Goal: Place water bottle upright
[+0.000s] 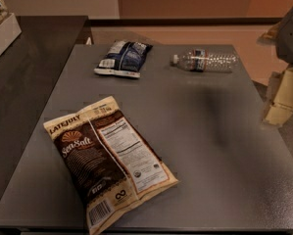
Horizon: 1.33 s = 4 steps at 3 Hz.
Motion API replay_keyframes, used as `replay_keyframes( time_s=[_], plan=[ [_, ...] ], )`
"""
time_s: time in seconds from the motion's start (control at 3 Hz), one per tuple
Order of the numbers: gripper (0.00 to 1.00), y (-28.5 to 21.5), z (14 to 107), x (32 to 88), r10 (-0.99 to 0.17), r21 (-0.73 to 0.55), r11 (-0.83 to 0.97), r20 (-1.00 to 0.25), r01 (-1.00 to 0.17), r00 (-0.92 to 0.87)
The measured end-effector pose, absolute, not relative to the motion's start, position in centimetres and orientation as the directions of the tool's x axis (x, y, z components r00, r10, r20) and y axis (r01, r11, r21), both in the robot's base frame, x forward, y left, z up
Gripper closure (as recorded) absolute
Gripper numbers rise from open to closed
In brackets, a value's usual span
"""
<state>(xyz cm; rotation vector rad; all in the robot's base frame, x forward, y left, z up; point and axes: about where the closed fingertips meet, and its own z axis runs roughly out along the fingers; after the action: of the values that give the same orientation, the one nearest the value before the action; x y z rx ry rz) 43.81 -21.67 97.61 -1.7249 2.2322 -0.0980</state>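
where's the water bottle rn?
Camera view: water bottle lies on its side, far right of the table, cap toward the blue bag on its left. The gripper is past the table's right edge, apart from it.

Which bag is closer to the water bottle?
The small blue bag, just left of the water bottle; the brown chip bag lies at the front. Gripper: beyond the table on the right.

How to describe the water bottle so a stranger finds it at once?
On the grey table, look along the far edge, towards the right. The water bottle lies there on its side, white cap pointing left; the gripper hangs beyond the table's right edge. Unlike the blue bag beside it, it is clear ribbed plastic.
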Motion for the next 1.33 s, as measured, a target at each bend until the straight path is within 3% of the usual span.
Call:
replay_keyframes(
  time_s=[0.67, 1.33],
  plan=[
    [0.0, -21.4, 96.7, 45.5, -0.95, -0.25, 0.268, -0.231, -0.93, -0.211],
    [0.0, -21.1, 92.7, 53.9, -0.958, -0.284, 0.209, -0.252, -0.936, -0.137]
  ],
)
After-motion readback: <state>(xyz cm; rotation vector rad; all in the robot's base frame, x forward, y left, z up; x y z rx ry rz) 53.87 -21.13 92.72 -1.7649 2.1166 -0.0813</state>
